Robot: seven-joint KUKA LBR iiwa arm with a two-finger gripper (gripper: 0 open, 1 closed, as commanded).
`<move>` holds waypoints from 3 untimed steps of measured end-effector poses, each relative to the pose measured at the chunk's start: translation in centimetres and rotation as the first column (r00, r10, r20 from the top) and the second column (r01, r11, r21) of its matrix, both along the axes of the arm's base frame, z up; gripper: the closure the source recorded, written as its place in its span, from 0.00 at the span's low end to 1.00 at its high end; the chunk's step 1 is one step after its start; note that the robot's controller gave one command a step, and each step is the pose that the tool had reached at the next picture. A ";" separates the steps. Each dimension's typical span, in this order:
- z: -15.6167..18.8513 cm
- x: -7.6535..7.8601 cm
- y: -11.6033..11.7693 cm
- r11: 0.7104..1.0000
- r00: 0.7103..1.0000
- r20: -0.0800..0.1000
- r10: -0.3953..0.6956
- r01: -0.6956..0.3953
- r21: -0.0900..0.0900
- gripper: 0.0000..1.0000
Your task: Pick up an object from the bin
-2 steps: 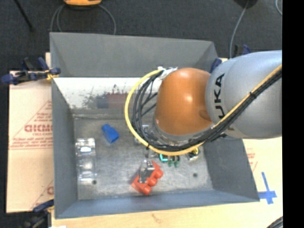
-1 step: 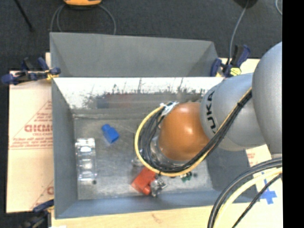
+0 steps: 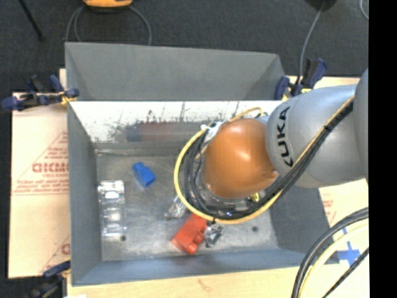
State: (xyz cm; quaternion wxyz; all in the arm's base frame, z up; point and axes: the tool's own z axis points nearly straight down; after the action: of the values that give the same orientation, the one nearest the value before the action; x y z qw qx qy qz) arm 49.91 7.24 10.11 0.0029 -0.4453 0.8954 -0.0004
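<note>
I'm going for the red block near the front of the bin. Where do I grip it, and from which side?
Probably best from straight above, closing across the narrow width of the red block at about mid-length. It lies slantwise on the floor, so its long sides give the shorter span. Its nearer end sits close to the front wall, so a sideways approach looks cramped.

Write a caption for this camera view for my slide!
Robot arm over a red block in the grey bin; a blue block and a clear plastic piece lie farther left.
</note>
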 end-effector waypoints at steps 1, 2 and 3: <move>1.2 -0.2 -1.1 0.967 0.967 -0.001 0.253 -0.253 -0.001 0.00; -2.8 -0.1 -0.6 0.877 0.877 -0.001 0.480 -0.480 -0.004 0.00; -2.8 -0.5 0.8 0.741 0.741 0.001 0.672 -0.672 -0.009 0.00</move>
State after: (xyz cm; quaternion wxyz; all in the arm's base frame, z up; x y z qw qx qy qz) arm 49.45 8.01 7.33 0.0029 -0.7378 0.6750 -0.0037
